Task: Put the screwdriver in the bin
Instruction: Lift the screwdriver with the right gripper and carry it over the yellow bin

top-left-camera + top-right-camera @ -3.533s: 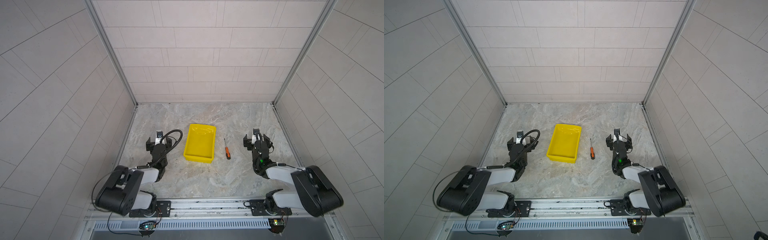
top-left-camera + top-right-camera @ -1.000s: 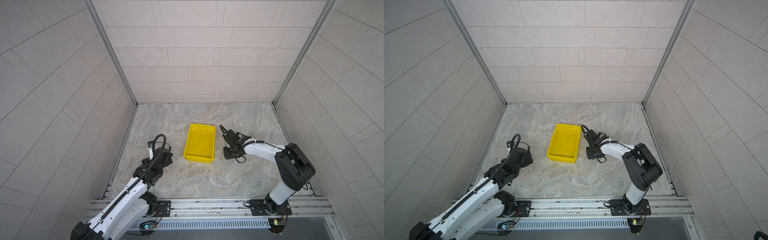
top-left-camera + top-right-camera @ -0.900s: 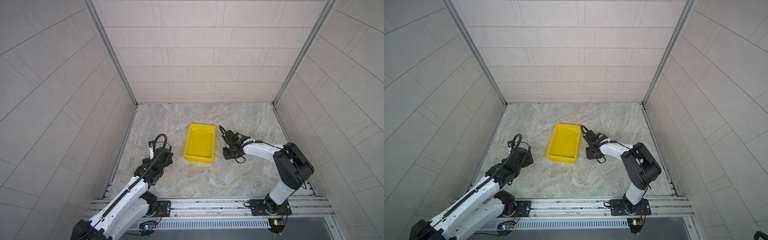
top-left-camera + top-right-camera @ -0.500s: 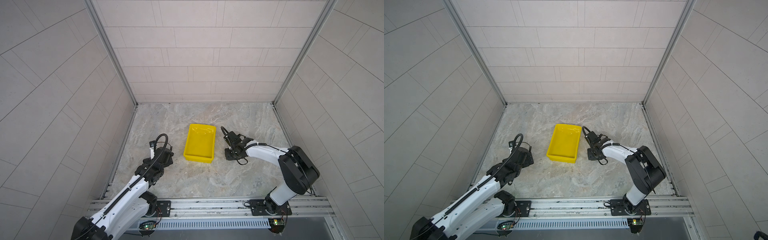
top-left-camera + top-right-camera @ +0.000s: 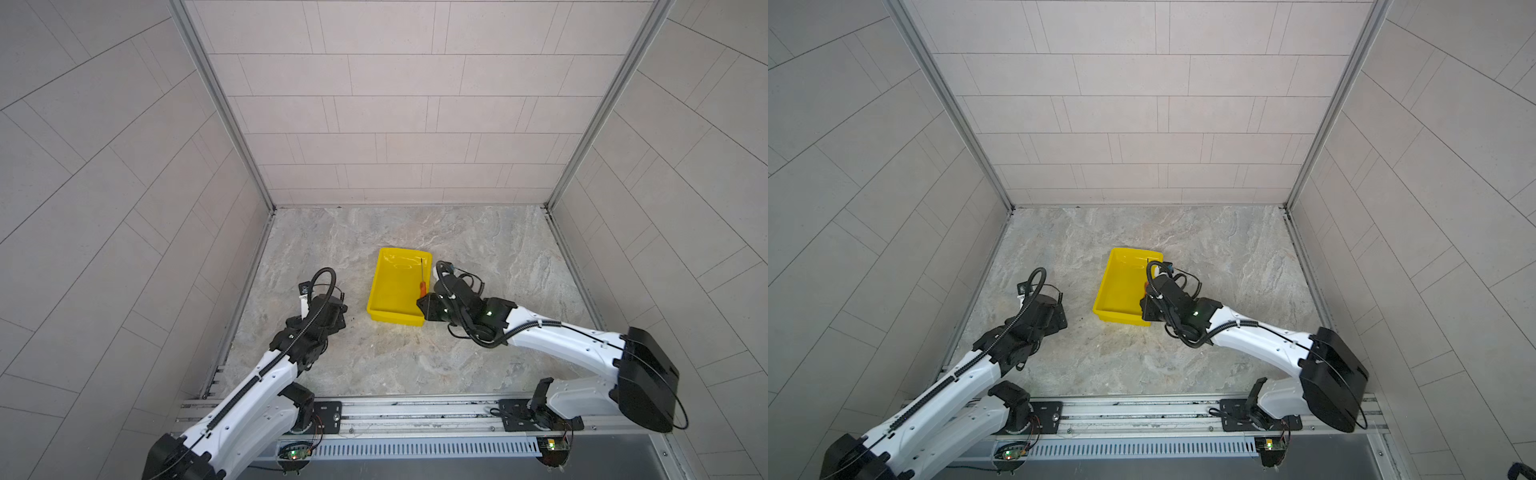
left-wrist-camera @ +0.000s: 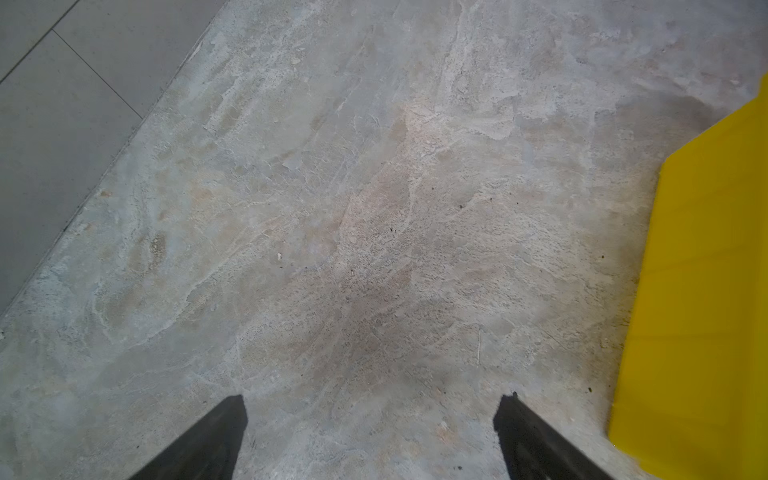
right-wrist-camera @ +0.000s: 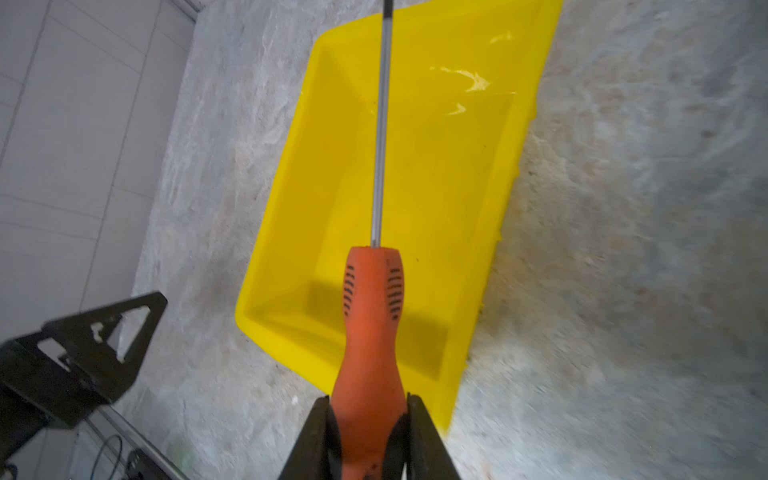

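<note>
In a top view the right claw (image 5: 424, 300) is closed on the butt end of the screwdriver (image 5: 422, 277); the tool is off the floor, its thin shaft running lengthwise above the bin (image 5: 388, 291), close along the bin's right wall; the orange handle sits about over the near right corner; the left claw (image 5: 334, 315) hangs over bare floor, well apart from the bin, and from here I cannot tell how its jaws stand

In a top view the right arm hides most of the tool; only a sliver of orange (image 5: 1145, 286) shows at the claw (image 5: 1148, 305), above the bin's near right part

In the left wrist view the two dark fingertips (image 6: 230, 419) stand wide apart with nothing between them, so that claw is open and empty; a bin wall (image 6: 706, 291) shows at the edge

In the right wrist view both fingers (image 7: 320, 432) pinch the handle low down; the shaft points straight ahead above the bin's floor (image 7: 449, 187); the handle lies above the near wall; height above the floor is hard to judge

The step in hand looks like the carry to the drop; to do it well, I would move the grip further in until the whole handle is past the near wall, keep the shaft along the bin's length, go down low, and only then let go; a release from here might leave the heavy end on the rim and tip the tool out
</note>
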Controlling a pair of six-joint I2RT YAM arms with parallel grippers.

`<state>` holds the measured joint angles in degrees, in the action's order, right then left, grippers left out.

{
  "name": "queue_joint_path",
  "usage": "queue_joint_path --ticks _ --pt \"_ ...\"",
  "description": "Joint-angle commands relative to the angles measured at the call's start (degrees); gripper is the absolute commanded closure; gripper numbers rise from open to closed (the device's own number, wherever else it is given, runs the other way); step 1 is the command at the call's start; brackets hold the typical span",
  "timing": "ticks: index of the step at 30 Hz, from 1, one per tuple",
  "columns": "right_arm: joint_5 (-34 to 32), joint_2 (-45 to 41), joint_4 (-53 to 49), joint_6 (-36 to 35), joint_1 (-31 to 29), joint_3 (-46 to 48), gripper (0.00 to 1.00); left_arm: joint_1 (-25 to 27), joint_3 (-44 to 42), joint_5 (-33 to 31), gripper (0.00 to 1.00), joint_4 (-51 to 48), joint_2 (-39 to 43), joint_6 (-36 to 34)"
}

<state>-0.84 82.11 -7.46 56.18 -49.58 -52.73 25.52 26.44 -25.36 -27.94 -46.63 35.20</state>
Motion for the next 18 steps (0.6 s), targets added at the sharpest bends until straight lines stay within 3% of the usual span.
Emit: queue_joint_path --ticks 1,6,10,18 --pt "0.8 9.2 5.3 6.3 -0.2 -9.9 0.88 -0.3 0.1 -1.2 0.0 -0.8 1.2 0.6" --pt "3.4 19.0 5.5 9.0 -0.2 -16.2 0.89 -0.3 -0.7 -1.4 0.0 -1.7 5.1 0.7" --pt "3.2 21.0 10.6 12.6 -0.1 -13.7 0.88 -0.3 -1.3 -1.0 0.0 -1.6 6.9 0.6" --pt "4.2 25.0 8.2 12.2 0.2 -15.6 0.87 -0.3 -1.0 -1.0 0.0 -1.2 5.5 0.4"
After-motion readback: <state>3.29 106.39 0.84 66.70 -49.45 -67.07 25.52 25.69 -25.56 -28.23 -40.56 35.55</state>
